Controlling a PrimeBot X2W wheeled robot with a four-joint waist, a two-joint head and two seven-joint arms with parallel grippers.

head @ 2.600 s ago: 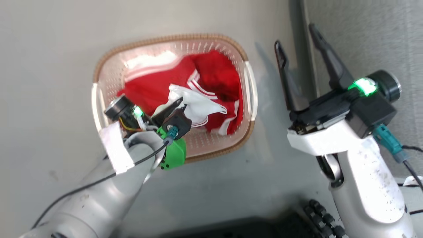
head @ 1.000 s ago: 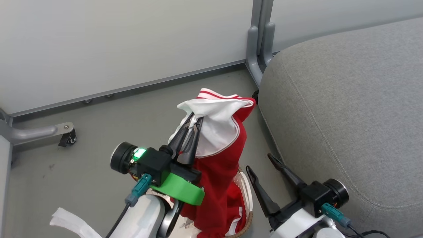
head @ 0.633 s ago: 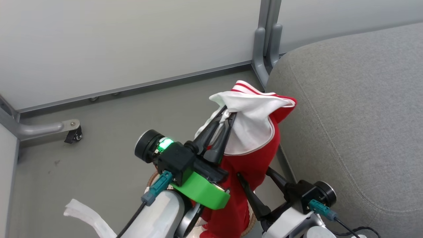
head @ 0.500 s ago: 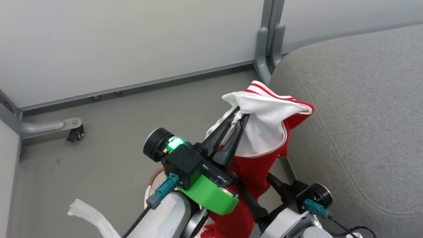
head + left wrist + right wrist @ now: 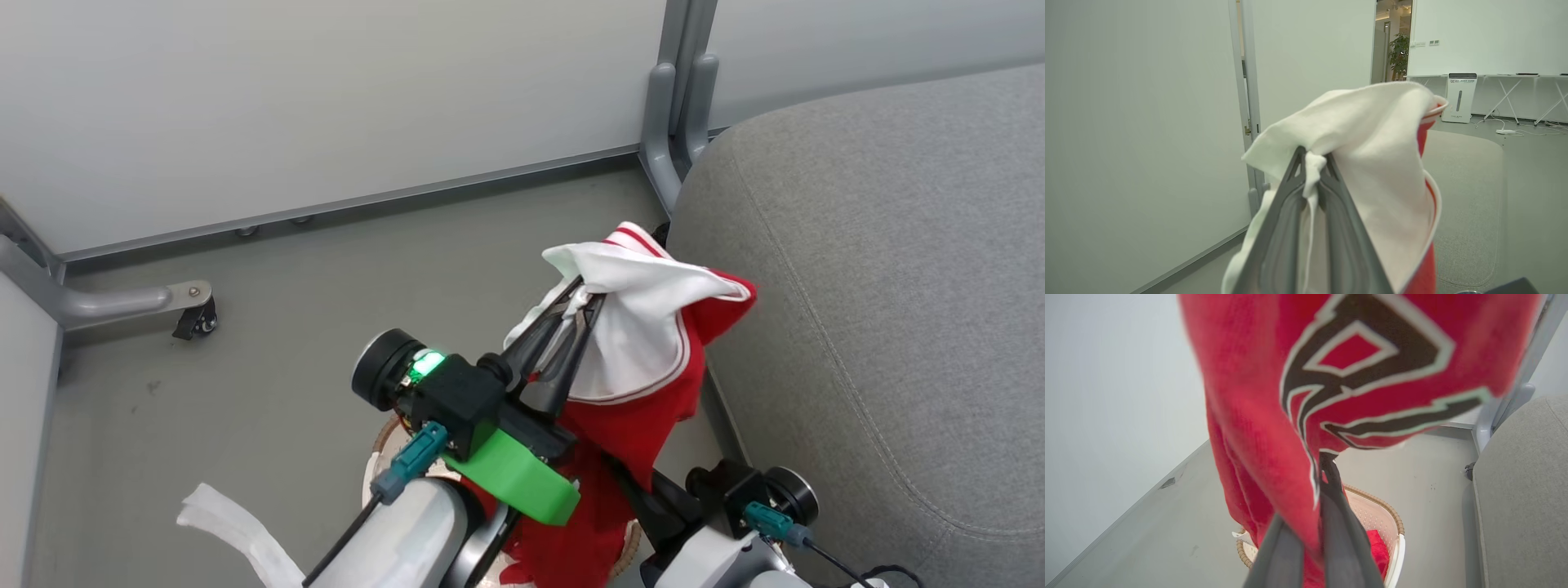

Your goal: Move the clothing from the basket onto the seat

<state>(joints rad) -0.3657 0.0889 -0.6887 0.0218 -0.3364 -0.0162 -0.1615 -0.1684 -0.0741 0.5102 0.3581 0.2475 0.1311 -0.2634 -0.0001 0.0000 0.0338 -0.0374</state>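
My left gripper (image 5: 581, 296) is raised and shut on a white panel of the red top (image 5: 645, 351), which hangs down beside the light-grey seat (image 5: 882, 286). In the left wrist view the white cloth (image 5: 1372, 163) is pinched between the fingers (image 5: 1286, 212). My right gripper (image 5: 1327, 461) is shut on the lower red part of the same top (image 5: 1257, 416), which bears a black and white logo. The basket (image 5: 1392, 522) stands on the floor below, with red cloth (image 5: 1376, 544) inside. Its rim (image 5: 382, 441) peeks out under my left arm.
A pale partition wall runs behind, with a grey metal post (image 5: 678, 106) at the seat's corner. A metal leg with a caster (image 5: 194, 314) sits on the floor at left. A loose white strap (image 5: 237, 531) hangs from my left forearm.
The left gripper lifted the top out of the basket and carried it right, toward the seat. The right gripper, open before, came under the hanging cloth and shut on it. The camera also shifted.
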